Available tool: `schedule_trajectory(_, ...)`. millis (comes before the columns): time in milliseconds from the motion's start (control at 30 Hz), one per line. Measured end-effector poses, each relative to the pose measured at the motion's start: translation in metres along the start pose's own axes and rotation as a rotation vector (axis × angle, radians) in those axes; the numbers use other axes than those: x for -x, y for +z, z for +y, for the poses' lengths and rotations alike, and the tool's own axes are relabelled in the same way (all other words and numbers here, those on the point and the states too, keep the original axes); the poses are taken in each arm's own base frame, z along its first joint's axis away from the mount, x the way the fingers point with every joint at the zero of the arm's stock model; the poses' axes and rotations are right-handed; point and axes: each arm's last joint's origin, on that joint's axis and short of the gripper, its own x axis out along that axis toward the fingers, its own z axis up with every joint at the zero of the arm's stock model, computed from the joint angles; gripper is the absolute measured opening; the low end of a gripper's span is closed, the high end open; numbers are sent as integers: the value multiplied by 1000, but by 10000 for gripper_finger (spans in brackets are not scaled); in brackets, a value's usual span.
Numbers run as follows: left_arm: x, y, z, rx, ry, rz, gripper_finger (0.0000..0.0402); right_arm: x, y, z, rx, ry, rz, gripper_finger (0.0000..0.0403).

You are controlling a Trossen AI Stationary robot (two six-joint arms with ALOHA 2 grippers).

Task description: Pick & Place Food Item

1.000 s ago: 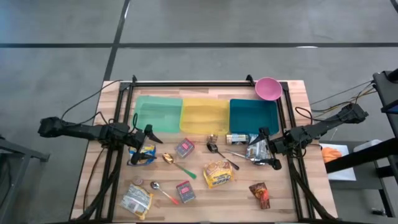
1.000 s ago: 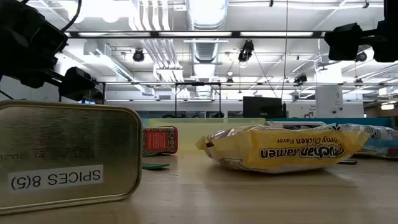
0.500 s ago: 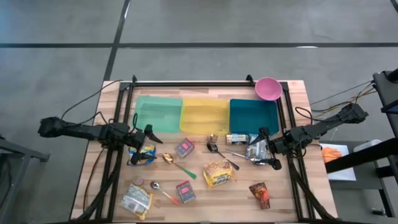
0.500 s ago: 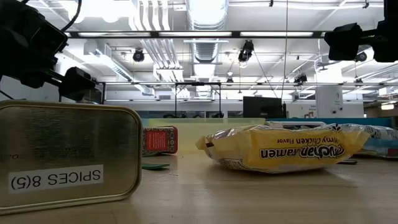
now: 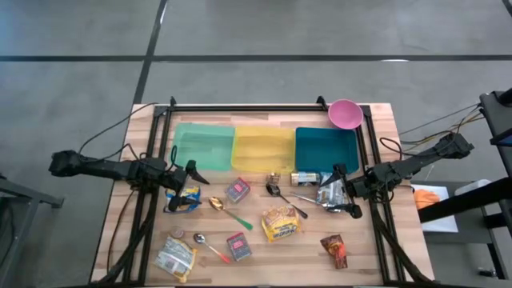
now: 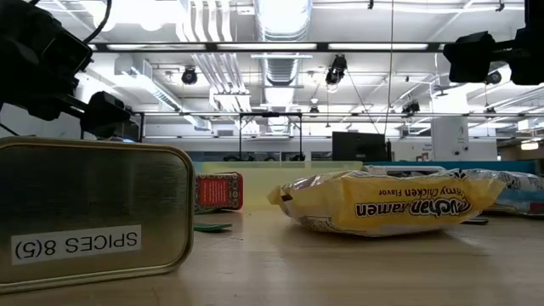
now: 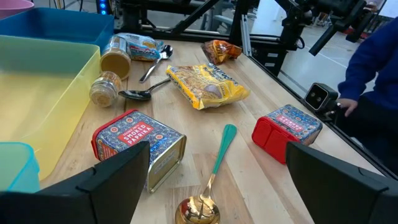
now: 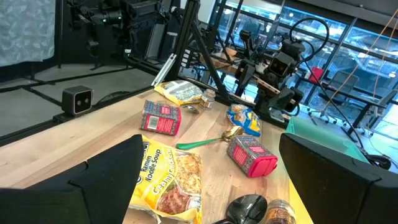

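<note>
We judge the ramen packet (image 5: 282,223), lying flat with its long axis slantwise between both open, empty grippers, nearer the right gripper (image 5: 342,198) than the left gripper (image 5: 186,186).

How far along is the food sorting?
Nothing looks done: the green bin, yellow bin and blue bin hold nothing. Nothing is in hand; the left gripper and right gripper are open. The ramen pack and the other items lie on the table.
</note>
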Motion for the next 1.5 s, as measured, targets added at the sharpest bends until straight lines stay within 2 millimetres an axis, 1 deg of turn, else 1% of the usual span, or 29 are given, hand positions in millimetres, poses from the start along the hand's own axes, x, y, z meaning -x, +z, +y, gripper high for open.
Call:
schedule_trajectory(800,0,0,0,-1,0,0,381,0,0,0,-2,0,0,372)
schedule_trajectory(867,0,0,0,-74,0,0,381,0,0,0,0,0,0,372)
schedule_trajectory(967,0,0,0,-250,0,0,381,0,0,0,-2,0,0,372)
schedule_trajectory(1033,0,0,0,-316,0,0,381,0,0,0,1,0,0,372)
schedule_trajectory(1267,0,2,0,-329,1,-17,381,0,0,0,-4,-1,-4,372)
schedule_trajectory(1333,0,6,-1,-298,-6,-65,381,0,1,0,-45,0,-8,372)
schedule_trajectory(1367,0,9,-1,-275,-9,-98,381,0,1,0,-92,1,-9,372)
schedule_trajectory(1500,2,21,-3,-114,-26,-214,381,0,4,-1,-363,-3,-48,372)
